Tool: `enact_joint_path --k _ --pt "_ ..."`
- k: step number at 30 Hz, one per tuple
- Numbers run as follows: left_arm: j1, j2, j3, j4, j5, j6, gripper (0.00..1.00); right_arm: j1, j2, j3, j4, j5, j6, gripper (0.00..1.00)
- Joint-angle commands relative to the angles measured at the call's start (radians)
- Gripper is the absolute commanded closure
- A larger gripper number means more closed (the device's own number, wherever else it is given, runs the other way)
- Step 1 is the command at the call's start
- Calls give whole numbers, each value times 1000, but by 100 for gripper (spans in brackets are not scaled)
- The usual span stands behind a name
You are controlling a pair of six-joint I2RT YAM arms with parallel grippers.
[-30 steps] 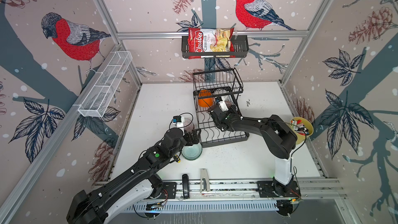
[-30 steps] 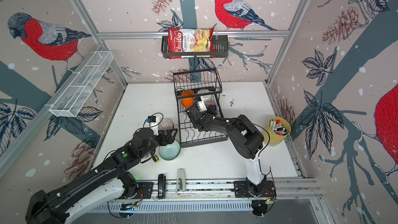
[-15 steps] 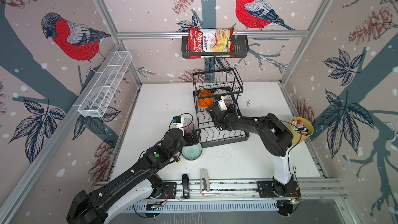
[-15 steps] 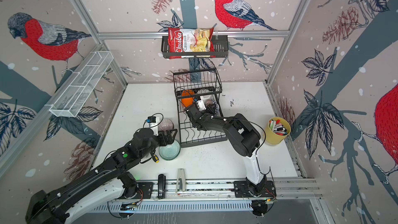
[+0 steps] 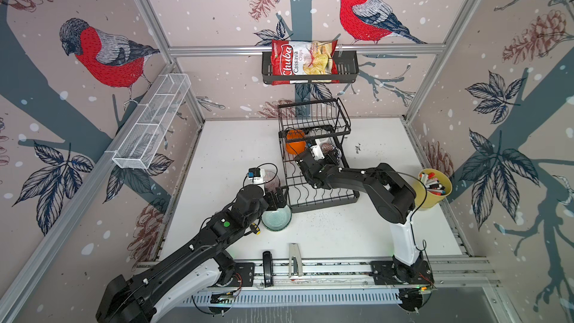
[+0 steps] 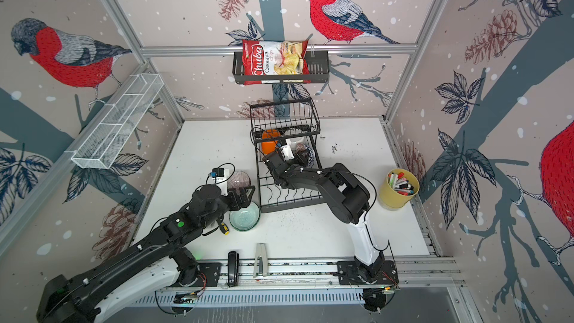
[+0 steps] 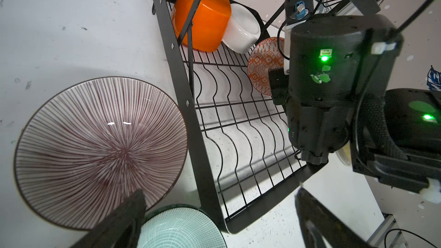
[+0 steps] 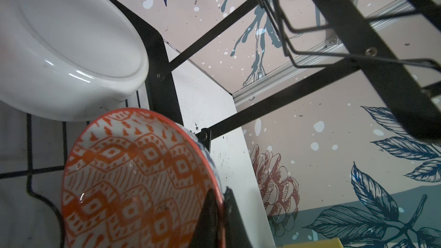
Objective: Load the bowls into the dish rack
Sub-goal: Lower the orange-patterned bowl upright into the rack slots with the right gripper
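Observation:
The black dish rack (image 5: 323, 195) stands mid-table. A plain orange bowl (image 5: 294, 146) and a white bowl (image 5: 323, 142) lean at the back of its lower tray. My right gripper (image 8: 223, 194) is shut on the rim of an orange-patterned bowl (image 8: 133, 175), held on edge over the tray beside the white bowl (image 8: 71, 44). My left gripper (image 7: 219, 194) hangs open by the rack's front left corner, over the pale green bowl (image 7: 181, 230) and next to the mauve-striped bowl (image 7: 100, 151). Both of these sit on the table, as both top views show.
A yellow cup of markers (image 5: 431, 187) stands at the right edge. A wall basket with a chips bag (image 5: 307, 63) hangs behind the rack, and a white mesh shelf (image 5: 152, 122) is on the left wall. A black stapler (image 5: 267, 267) and a metal tool (image 5: 293, 259) lie at the front.
The right arm's elbow has shifted slightly left, carrying the patterned bowl a little deeper into the rack. The left arm has not moved.

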Motion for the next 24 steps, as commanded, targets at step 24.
enact_joint_path --k 24 --pt "24 2 4 31 32 13 3 26 61 93 -136 -58 89 70"
